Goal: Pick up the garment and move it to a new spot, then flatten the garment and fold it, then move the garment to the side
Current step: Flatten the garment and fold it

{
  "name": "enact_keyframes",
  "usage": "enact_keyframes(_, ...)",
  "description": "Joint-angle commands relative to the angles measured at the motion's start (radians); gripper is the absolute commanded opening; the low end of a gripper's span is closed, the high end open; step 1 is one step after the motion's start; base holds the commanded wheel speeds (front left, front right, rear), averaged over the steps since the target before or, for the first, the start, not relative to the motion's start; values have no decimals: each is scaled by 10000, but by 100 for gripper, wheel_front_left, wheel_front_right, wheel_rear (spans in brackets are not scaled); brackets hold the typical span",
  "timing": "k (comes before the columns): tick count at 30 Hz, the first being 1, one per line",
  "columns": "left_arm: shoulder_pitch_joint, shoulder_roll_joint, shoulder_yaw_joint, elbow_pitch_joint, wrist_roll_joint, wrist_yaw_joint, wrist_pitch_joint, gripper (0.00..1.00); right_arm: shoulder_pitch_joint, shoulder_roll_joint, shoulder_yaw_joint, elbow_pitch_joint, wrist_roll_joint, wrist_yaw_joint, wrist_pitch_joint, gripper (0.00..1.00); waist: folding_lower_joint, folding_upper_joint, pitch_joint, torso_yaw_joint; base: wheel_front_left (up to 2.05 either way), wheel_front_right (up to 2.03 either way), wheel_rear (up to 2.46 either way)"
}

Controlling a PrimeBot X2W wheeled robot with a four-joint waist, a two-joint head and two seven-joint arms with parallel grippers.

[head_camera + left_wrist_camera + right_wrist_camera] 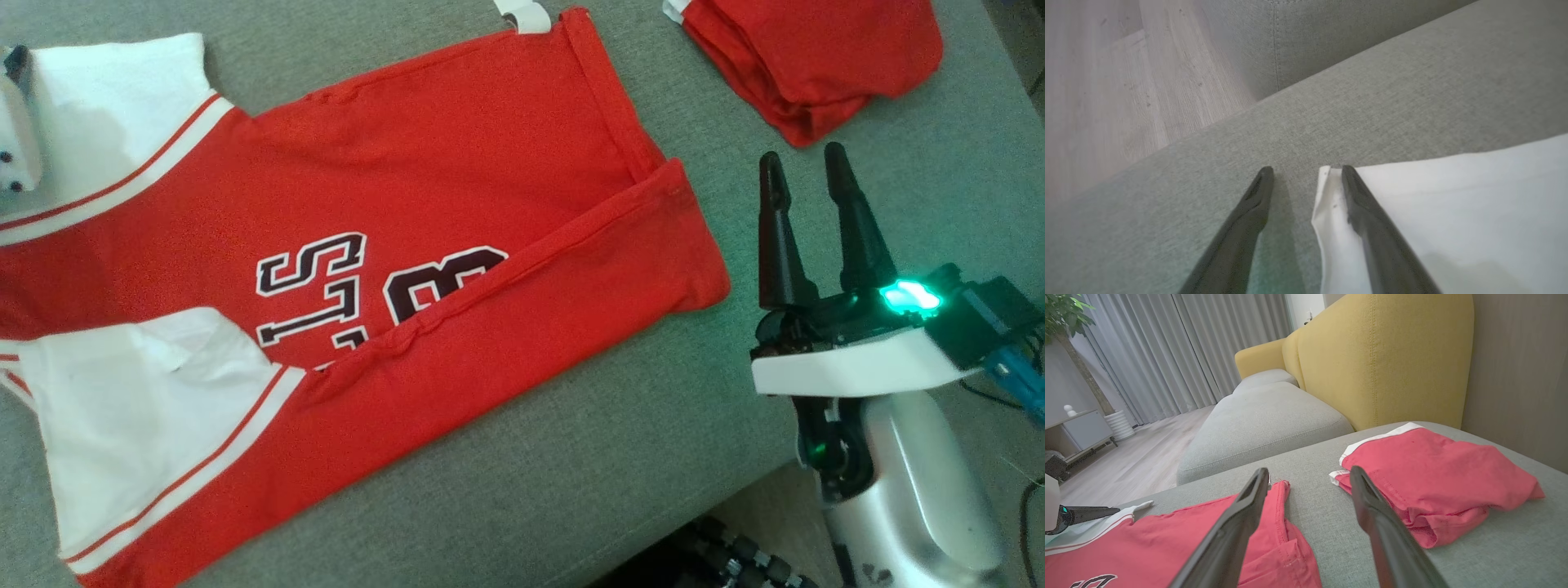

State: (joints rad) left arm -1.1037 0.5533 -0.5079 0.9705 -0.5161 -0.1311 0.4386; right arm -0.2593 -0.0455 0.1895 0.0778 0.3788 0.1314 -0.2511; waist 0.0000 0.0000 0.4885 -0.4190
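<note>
Garment (457, 188) half-folded; left gripper (1307, 169) parted astride sleeve (1453, 196) edge, nothing clamped; right gripper (802, 155) wide, empty. Risk: closing off-edge, snagging one layer, undoing fold.

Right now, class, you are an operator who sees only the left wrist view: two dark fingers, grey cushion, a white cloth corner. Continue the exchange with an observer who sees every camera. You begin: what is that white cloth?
Observer: A sleeve of a red jersey with dark lettering, spread on the cushion.
Operator: Is it folded yet?
Observer: One long side is folded over the body.
Operator: And the other arm?
Observer: The right gripper hovers open over bare cushion, between the jersey's hem and a second red garment.
</note>
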Motion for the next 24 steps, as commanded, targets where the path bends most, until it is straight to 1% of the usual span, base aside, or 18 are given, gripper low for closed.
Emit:
enact_keyframes(1,-6,201,177,-8,-190,25,416,0,-125,-47,38,-331,9,-7,-106,100,0,0,-22,71,0,0,0)
enact_keyframes(3,9,118,96,-144,-318,15,401,0,-149,-47,-99,-300,-75,-7,-106,100,0,0,-84,193,0,0,0)
enact_keyframes(6,39,-26,12,-401,-375,11,-132,0,-218,-47,-357,-196,-335,-7,-106,100,0,0,-272,460,0,0,0)
enact_keyframes(7,39,-26,12,-401,-375,11,-132,0,-218,-47,-357,-196,-335,-7,-106,100,0,0,-272,460,0,0,0)
enact_keyframes(12,125,-447,-232,-967,-340,7,-1664,0,-373,-47,-780,155,-1037,-7,-107,100,0,0,-792,1117,0,0,0)
enact_keyframes(15,241,-792,-387,-1363,-253,6,-2661,0,-504,-47,-1073,495,-1511,-7,-97,100,0,0,-1134,1673,0,0,0)
enact_keyframes(20,718,-1287,-702,-2193,-37,36,-3835,0,-1034,-47,-1681,776,-2403,-7,676,100,0,0,-1560,2634,0,0,0)
enact_keyframes(22,1014,-1403,-831,-2657,71,146,-4145,0,-1284,-98,-2004,775,-2726,-7,1153,100,0,0,-1705,2976,0,0,0)
enact_keyframes(24,1347,-1467,-832,-3233,70,345,-4400,0,-1535,-256,-2317,671,-2772,-7,1638,100,0,0,-1772,3244,0,0,0)
